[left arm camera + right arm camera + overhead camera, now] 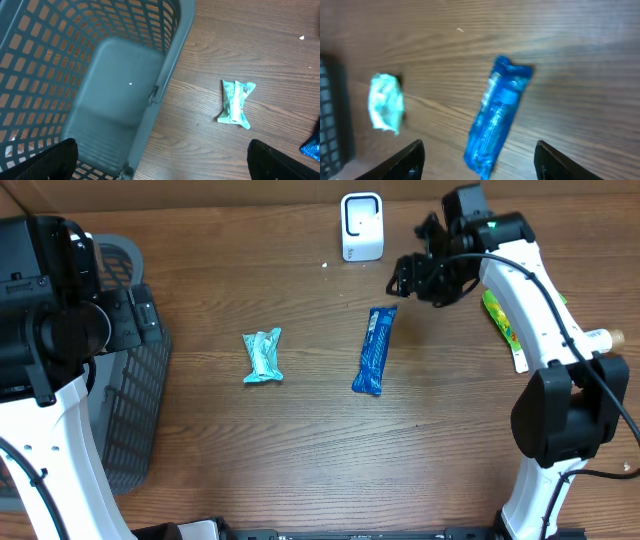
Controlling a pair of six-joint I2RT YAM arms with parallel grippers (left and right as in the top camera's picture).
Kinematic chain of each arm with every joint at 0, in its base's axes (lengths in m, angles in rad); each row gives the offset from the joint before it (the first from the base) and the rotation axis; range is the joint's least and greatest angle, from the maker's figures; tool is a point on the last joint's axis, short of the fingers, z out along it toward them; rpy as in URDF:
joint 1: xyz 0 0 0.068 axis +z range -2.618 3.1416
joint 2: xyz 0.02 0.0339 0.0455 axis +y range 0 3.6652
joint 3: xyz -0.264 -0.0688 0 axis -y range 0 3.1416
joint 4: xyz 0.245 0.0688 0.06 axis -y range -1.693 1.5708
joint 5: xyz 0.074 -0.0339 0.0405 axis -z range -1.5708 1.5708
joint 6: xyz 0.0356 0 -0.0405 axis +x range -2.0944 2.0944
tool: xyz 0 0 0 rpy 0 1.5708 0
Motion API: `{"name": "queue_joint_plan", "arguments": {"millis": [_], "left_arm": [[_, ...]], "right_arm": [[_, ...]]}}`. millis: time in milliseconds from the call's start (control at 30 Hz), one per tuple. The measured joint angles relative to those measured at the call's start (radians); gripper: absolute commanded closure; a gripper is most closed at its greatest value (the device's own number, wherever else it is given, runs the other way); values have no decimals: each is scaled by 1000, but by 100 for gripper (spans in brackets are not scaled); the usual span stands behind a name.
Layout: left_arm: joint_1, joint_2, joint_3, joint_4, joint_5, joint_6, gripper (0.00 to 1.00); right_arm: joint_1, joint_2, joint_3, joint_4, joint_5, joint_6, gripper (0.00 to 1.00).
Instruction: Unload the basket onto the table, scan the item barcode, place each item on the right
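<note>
— Where's the blue packet [375, 350]?
— Flat in the middle of the table [300, 450], near my right gripper [480, 152], which is partly open and holds nothing. My left gripper [162, 155] gapes.

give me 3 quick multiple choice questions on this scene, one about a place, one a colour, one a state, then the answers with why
1. Where does the scanner stand?
A. near the top of the overhead view, beyond the long packet
B. near the bottom edge of the overhead view
C. in the middle of the overhead view

2. What colour is the long packet?
A. red
B. blue
C. yellow

3. What state is the right gripper in?
A. open, holding nothing
B. shut on the long packet
C. shut on the scanner

Answers:
1 A: the overhead view shows the scanner upright on the wood past the packet's far end.
2 B: its wrapper is bright blue in the overhead and right wrist views.
3 A: the right wrist view shows both fingers partly open, with the packet lying flat on the wood.
</note>
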Motion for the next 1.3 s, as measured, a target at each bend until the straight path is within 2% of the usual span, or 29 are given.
{"name": "queue_joint_plan", "arguments": {"millis": [167,400,633,1000,1300], "left_arm": [[0,0,0,0,0,0,0],[0,0,0,0,0,0,0],[0,0,0,0,0,0,0],[0,0,0,0,0,0,0],[0,0,0,0,0,0,1]], "right_arm": [[31,13,-196,146,-5,23,25],[48,23,-443,423,-38,93,25],[41,7,-519,577,-120,151,26],[42,7,-551,610,-122,276,55],[50,7,-568,673,-105,314,63]]}}
